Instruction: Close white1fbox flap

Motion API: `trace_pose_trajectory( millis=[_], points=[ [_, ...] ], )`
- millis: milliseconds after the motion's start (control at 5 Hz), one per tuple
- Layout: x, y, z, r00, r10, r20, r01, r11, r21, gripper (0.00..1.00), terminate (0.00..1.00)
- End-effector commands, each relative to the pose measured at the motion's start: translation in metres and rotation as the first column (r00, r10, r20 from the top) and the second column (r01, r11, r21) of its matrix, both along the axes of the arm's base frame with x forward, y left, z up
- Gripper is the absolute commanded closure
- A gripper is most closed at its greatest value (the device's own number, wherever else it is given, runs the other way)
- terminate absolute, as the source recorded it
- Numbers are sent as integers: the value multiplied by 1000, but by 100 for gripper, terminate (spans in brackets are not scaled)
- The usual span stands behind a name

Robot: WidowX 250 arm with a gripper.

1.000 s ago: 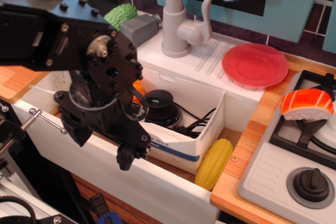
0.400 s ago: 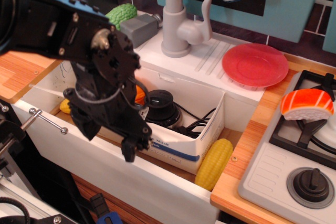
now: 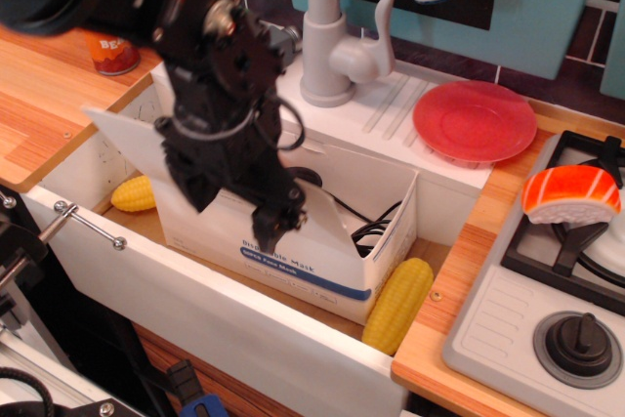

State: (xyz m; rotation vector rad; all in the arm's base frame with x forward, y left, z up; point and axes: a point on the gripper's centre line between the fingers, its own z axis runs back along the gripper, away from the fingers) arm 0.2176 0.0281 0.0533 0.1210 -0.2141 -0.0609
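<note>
We see the white1fbox [image 3: 293, 256], a white carton with a blue stripe, sitting in the white sink basin [image 3: 195, 324], its top open at the right end with black cables showing inside. Its flap [image 3: 127, 139] stands raised at the left, tilted outward. The black gripper [image 3: 271, 231] hangs over the carton's front wall; we cannot tell how far its fingers are parted or whether it grips anything. A yellow corn [image 3: 398, 305] lies just beside the carton's right end, another corn piece [image 3: 134, 194] at its left. Behind stand a grey faucet [image 3: 332, 36] and a red plate [image 3: 474, 121].
</note>
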Motion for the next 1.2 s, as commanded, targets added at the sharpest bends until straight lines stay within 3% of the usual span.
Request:
trace_pose_trajectory(
  millis=[0, 400, 1000],
  points=[
    [55, -9, 8, 994, -69, 80, 69, 998, -4, 0, 0],
    [85, -24, -26, 972, -107, 208, 128, 988, -90, 0, 0],
    [85, -31, -41, 964, -115, 238, 142, 985, -97, 0, 0]
  ],
)
